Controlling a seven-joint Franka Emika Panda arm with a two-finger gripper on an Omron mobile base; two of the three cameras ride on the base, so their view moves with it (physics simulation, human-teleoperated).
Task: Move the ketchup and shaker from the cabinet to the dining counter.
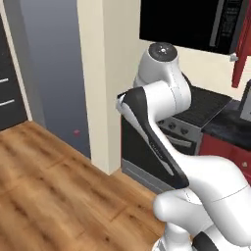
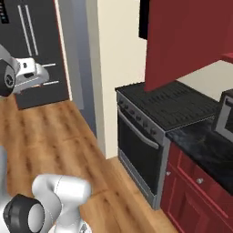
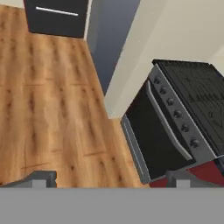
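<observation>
My gripper [image 3: 111, 180] is open, its two dark fingertips [image 3: 41, 178] standing wide apart with nothing between them. It hangs over the wooden floor and looks down at the front of a black stove. In the right base view the hand [image 2: 31, 73] is at the far left, well away from the cabinet. The cabinet's dark-red door [image 2: 184, 41] hangs over the stove at the upper right, and its edge with a round silver knob [image 1: 234, 58] is also in the left base view. The ketchup and the shaker are hidden. The dining counter is out of view.
A black stove with a grey oven front [image 2: 145, 141] stands beside a cream wall pillar [image 1: 105, 73]. To its right is a black stone counter [image 2: 205, 145] over red base doors [image 2: 195, 195], with a grey appliance [image 2: 225, 116] on it. A dark tall unit [image 2: 36, 50] stands at the back left. Wooden floor [image 1: 49, 171] lies open to the left.
</observation>
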